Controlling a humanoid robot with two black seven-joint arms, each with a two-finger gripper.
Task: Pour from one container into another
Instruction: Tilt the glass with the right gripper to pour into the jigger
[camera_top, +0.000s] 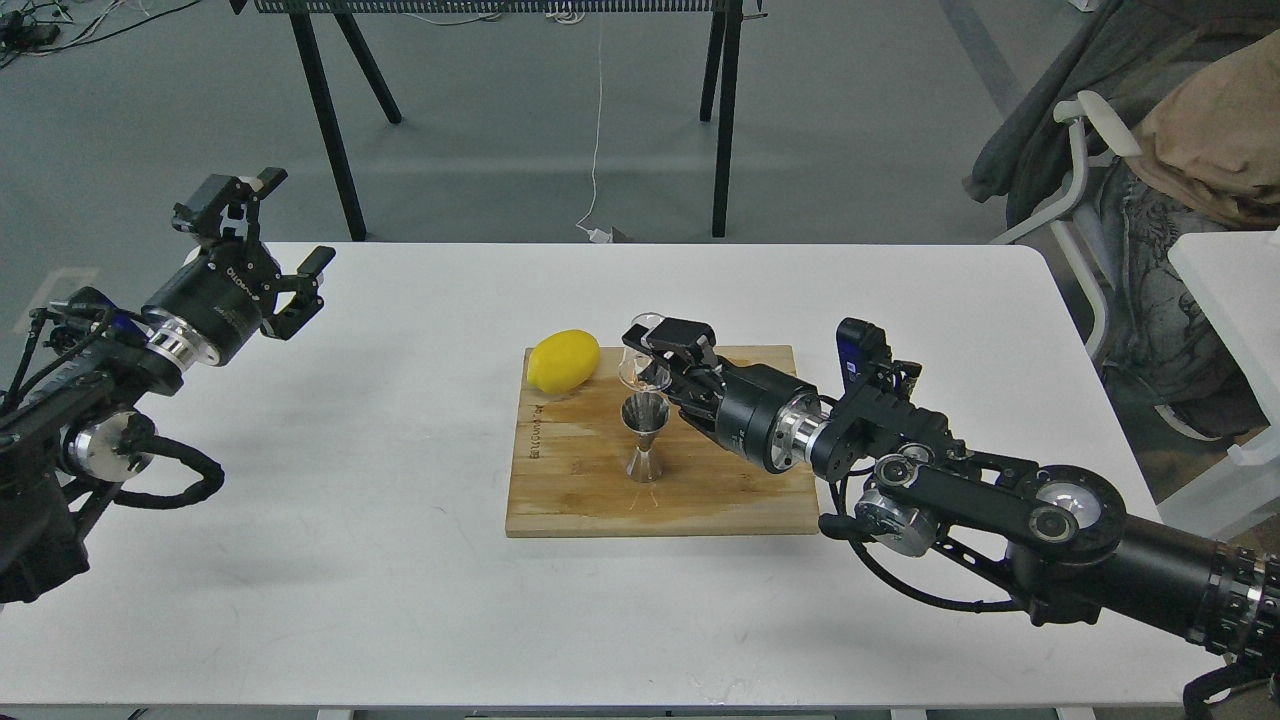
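1. Clear glass is what the cup (641, 360) is made of; it is pinched between the fingers of the right gripper (652, 352) and held tilted just above the mouth of the steel jigger (645, 438).
2. The jigger is stood upright near the middle of a wooden board (720, 500), which is laid at the centre of the table (400, 600). A lemon (563, 361) is rested at the board's far left corner.
3. The left gripper (270, 250) is held over the table's far left corner with its fingers spread, gripping nothing.
4. Whether liquid is being passed cannot be told.
5. A spill onto the board is judged likely if the cup's lip is carried off the narrow mouth.
6. The jigger could be toppled if its rim is knocked by the cup or a finger, since its waist is slim.
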